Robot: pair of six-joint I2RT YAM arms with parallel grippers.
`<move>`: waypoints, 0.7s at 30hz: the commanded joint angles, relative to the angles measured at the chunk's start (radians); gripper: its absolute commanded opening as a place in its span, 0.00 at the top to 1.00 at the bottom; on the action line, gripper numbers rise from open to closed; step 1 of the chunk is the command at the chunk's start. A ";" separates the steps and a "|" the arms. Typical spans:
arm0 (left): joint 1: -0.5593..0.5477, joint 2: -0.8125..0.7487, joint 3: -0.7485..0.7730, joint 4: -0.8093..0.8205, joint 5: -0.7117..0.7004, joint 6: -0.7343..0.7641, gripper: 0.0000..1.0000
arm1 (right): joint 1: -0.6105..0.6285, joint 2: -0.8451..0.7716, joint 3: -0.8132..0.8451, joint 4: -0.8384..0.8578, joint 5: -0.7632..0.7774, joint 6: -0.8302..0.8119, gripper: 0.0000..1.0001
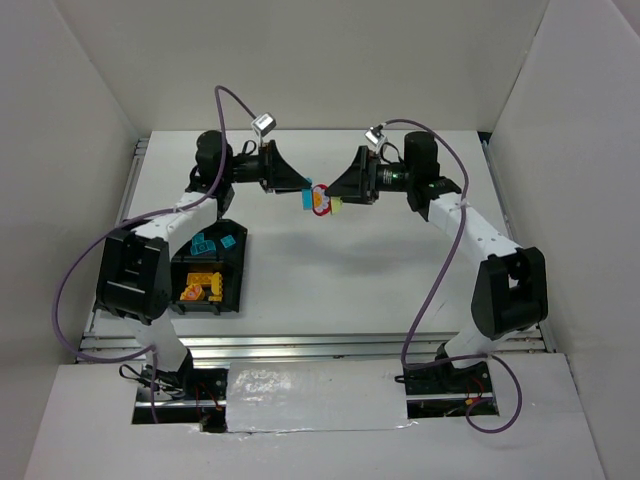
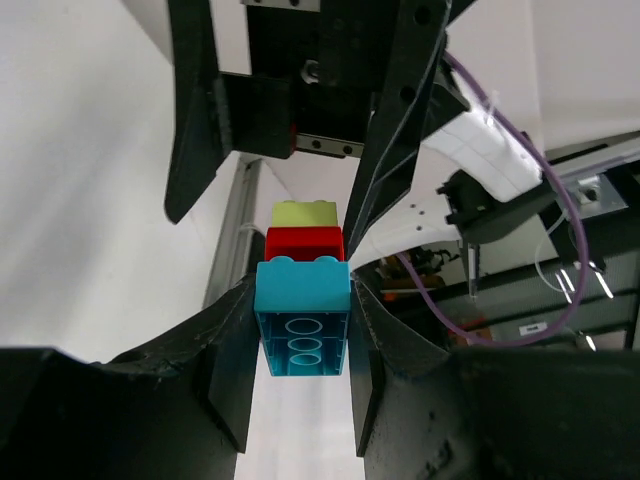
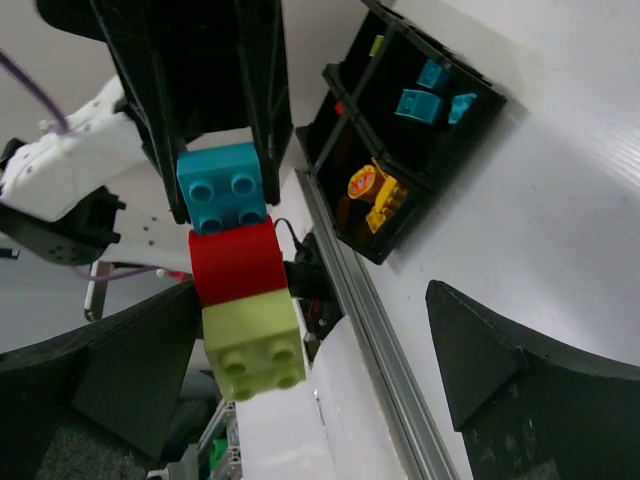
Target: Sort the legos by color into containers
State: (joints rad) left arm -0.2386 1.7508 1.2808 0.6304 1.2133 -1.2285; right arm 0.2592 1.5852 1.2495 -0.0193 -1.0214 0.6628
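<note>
White walls stand around a white table (image 1: pixel 330 290), and the two arms meet up in the air over its far middle. The left claw (image 2: pixel 302 330) is closed tight on a cyan brick (image 2: pixel 302 315), one black finger pressed on each side of it. This brick is one end of a stack (image 1: pixel 320 200) of three bricks stuck together. A red brick (image 3: pixel 237 262) sits in the middle and a lime green brick (image 3: pixel 252 340) is at the other end. The stack lies sideways, long way running left to right, with the cyan end to the left and the green end pointing right at the other arm. The right claw (image 1: pixel 338 197) is spread wide, and the green end sits between its fingers, closer to one of them. I cannot tell if it touches. A black tray (image 1: pixel 238 275) rests on the near left of the table. One far box holds cyan bricks (image 1: pixel 205 243), and a near box holds orange-yellow bricks (image 1: pixel 197 288). From the right wrist, tiny bits of green and red peek out of the other two boxes.
</note>
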 commanded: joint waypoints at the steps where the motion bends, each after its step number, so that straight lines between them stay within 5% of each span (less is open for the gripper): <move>1: -0.013 0.007 -0.011 0.440 0.049 -0.265 1.00 | 0.018 -0.007 0.004 0.199 -0.069 0.107 0.00; 6: -0.014 0.012 0.003 0.373 0.035 -0.226 1.00 | 0.029 0.002 -0.041 0.410 -0.114 0.239 0.03; 14: -0.014 0.003 0.084 -0.026 -0.009 0.062 1.00 | 0.078 0.045 -0.021 0.467 -0.147 0.284 0.26; 19: -0.013 0.007 0.170 -0.369 -0.066 0.295 1.00 | 0.095 0.064 -0.008 0.444 -0.172 0.270 0.59; 20: -0.010 0.009 0.182 -0.403 -0.075 0.317 1.00 | 0.095 0.065 -0.012 0.449 -0.177 0.271 0.71; 21: -0.008 0.015 0.196 -0.419 -0.077 0.328 1.00 | 0.092 0.067 -0.016 0.444 -0.178 0.267 0.96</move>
State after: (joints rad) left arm -0.2474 1.7657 1.4166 0.3779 1.1919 -1.0695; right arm 0.3401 1.6501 1.2060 0.3786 -1.1515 0.9314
